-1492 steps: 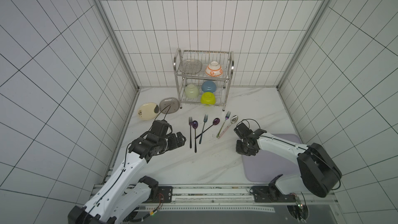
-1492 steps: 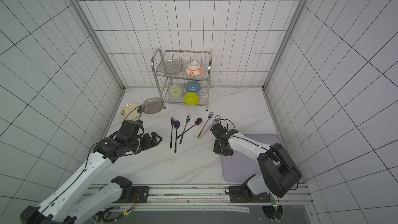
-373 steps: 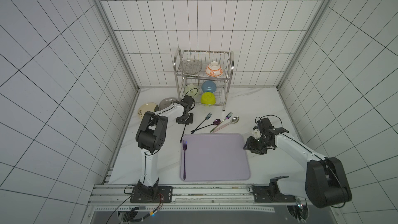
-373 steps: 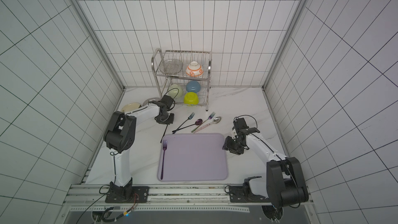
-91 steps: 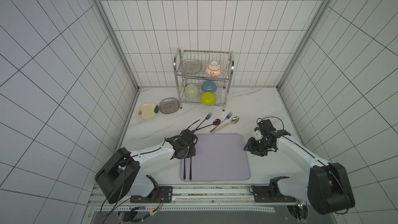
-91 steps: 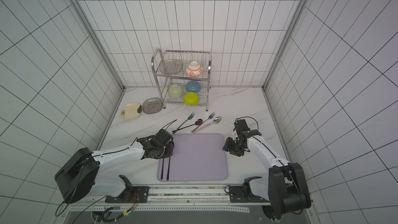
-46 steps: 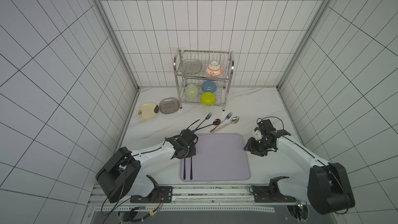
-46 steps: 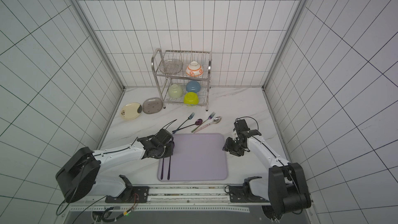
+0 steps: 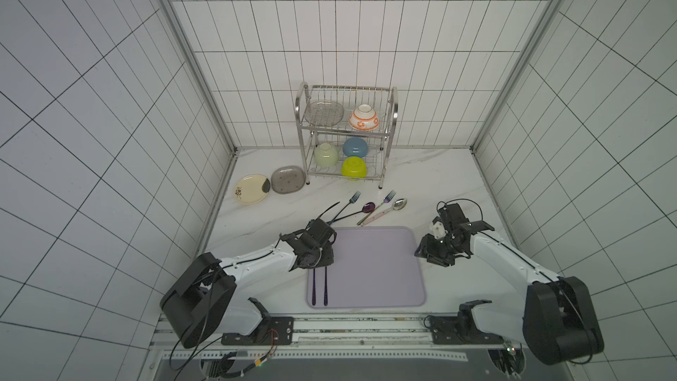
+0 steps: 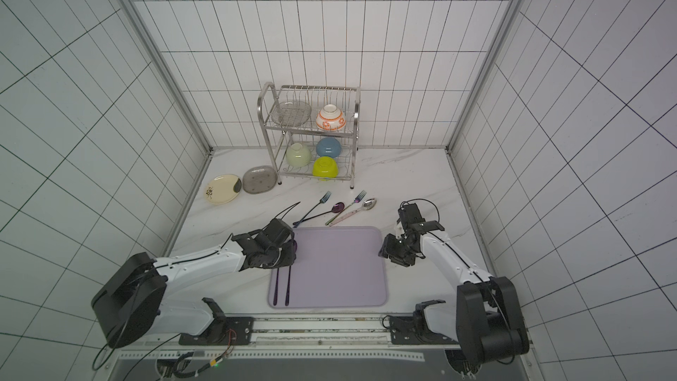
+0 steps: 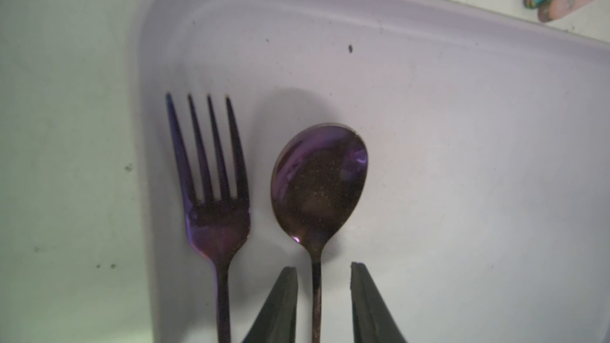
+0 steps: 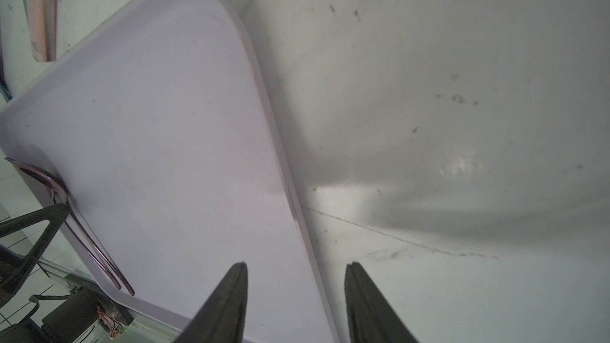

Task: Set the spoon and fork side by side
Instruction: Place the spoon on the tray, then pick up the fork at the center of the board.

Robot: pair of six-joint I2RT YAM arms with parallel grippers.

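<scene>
In both top views the left gripper (image 9: 323,256) hides the heads of the purple fork (image 9: 314,287) and spoon (image 9: 325,287). Only their handles show, parallel along the left edge of the lilac mat (image 9: 373,269). The left wrist view shows both heads side by side, with the jaws narrowly parted astride the spoon's handle and not touching it. The right gripper (image 12: 295,268) — jaws apart, empty — hangs over the mat's opposite edge on the counter (image 12: 462,127).
</scene>
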